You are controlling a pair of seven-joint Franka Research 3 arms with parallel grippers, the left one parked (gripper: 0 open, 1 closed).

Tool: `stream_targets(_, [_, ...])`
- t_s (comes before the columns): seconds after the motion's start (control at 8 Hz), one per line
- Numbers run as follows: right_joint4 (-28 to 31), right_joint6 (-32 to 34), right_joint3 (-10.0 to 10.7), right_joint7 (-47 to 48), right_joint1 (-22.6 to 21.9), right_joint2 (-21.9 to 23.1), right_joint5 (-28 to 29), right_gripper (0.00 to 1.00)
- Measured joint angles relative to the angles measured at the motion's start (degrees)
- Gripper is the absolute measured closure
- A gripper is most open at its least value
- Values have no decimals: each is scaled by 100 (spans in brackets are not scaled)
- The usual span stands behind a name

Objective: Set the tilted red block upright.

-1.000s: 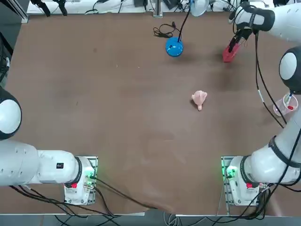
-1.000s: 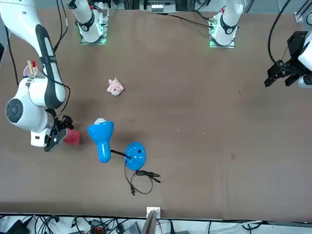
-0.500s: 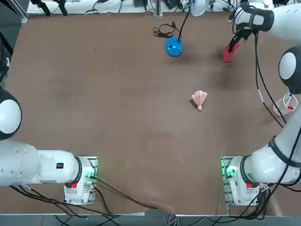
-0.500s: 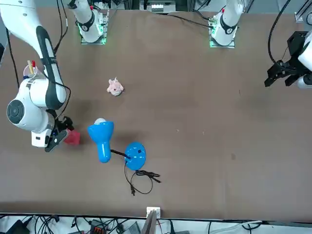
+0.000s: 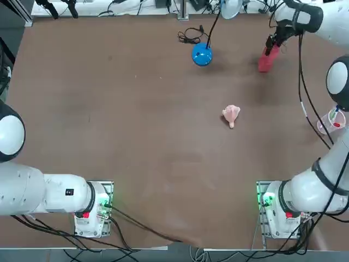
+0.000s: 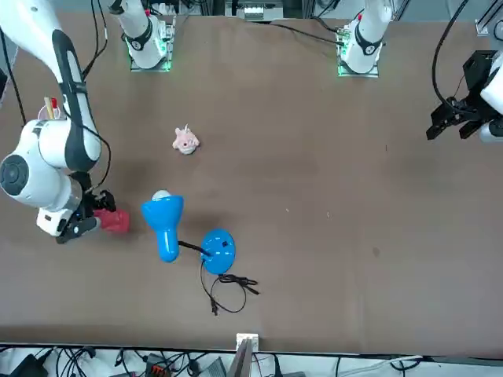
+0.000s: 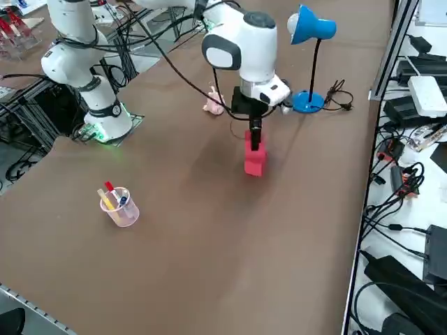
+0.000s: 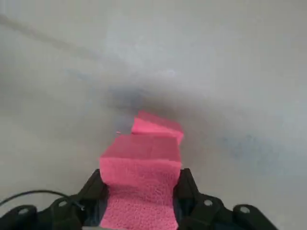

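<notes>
Right gripper: its fingers are closing firmly on the red block, one on each side, standing apart only by the width they are gripping.
Red block, pinkish-red: sitting between the fingers over the far right part of the worktop; whether it is touching the surface or standing fully upright, one cannot tell. Another pinkish-red face is showing just past the gripped part.
Toy, pale pink, lumpy: lying on the worktop, nearer the robot's bases than the block and to its left.
Lamp, blue: standing left of the block, well apart, its round base resting on the worktop beside a coiled black cable.
Cup, pinkish, translucent: holding pens, standing near the right arm.
</notes>
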State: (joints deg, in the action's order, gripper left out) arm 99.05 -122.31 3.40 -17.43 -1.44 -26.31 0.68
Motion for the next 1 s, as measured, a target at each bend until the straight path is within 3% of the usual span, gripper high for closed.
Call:
stream_targets(0.5, [2,10,-3,1766,5,-11,5,30])
stream_targets(1.0, [8,-132,-2,1847,58,-45,5,30])
